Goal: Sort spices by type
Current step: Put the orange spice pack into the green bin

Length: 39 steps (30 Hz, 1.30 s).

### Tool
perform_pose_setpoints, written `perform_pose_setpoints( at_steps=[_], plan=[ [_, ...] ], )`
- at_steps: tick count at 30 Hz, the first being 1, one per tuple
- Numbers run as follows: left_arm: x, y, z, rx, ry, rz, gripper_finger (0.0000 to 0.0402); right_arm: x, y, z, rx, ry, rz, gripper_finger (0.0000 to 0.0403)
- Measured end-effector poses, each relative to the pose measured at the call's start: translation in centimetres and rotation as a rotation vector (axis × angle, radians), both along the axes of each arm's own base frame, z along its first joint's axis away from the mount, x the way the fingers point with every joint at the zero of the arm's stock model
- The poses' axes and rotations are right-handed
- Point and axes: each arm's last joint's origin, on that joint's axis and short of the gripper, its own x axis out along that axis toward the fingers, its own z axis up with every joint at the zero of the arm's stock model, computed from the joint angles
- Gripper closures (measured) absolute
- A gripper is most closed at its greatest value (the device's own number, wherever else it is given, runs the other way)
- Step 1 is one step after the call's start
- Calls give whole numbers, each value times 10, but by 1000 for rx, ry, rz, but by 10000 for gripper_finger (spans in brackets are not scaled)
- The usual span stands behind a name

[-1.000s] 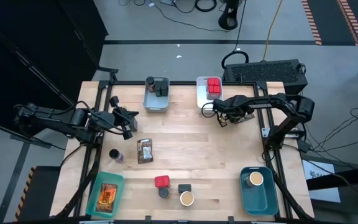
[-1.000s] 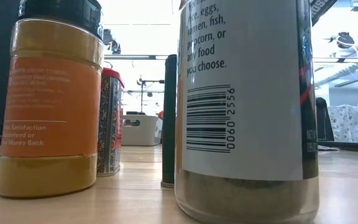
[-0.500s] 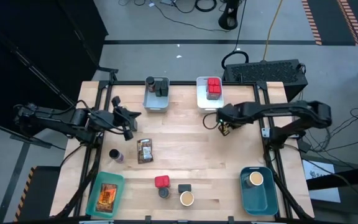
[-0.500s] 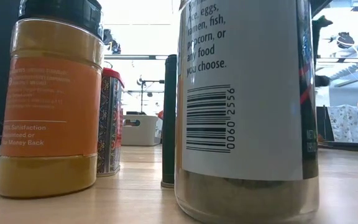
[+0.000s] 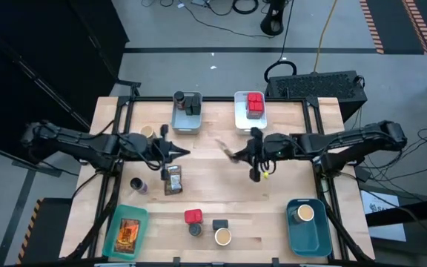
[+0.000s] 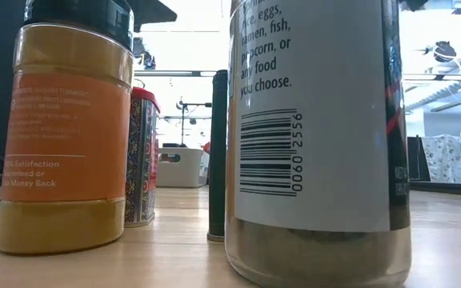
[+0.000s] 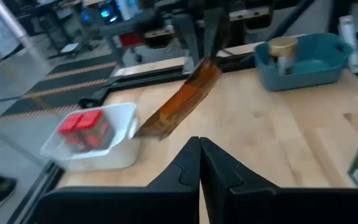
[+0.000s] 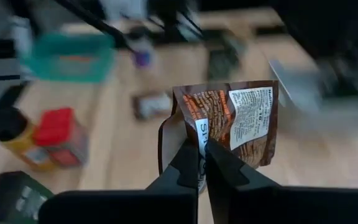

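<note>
Table (image 5: 221, 200): sorting half done. Teal bin (image 5: 127, 232) at my near-left corner already holds one printed packet. My right gripper (image 8: 202, 163) pinches brown-orange spice packet (image 8: 229, 121) by edge, aloft over table middle. My left gripper (image 7: 199, 163) closed, empty, hovering near second packet (image 5: 172, 179). Best carry high over jars, release flat inside teal bin; thin pinch may slip.

The wooden table (image 5: 273, 200) stands on a grey floor (image 5: 221, 63) — dark along the left side. Cables (image 5: 221, 9) trail across the floor beyond the far edge, and striped hazard tape (image 5: 373, 26) runs at the upper right. Level across the table, the room behind is brightly lit — ceiling beams (image 6: 182, 74), a patterned cloth (image 6: 446, 158).
</note>
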Motion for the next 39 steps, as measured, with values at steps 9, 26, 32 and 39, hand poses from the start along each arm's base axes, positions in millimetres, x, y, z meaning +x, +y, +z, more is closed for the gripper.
perform_pose_setpoints(
  at_steps=[9,26,32,39],
  plan=[
    [18,-2,-10,34,6,-4,248,27,16,1,-173,-226,285,403],
    [25,-6,-18,62,42,-101,140,37,17,-6,-226,-254,341,402],
    [27,-6,-18,62,26,-97,224,37,17,-6,-228,-253,336,402],
    [27,-6,-17,73,17,-101,383,37,16,-6,-224,-250,326,403]
  ],
)
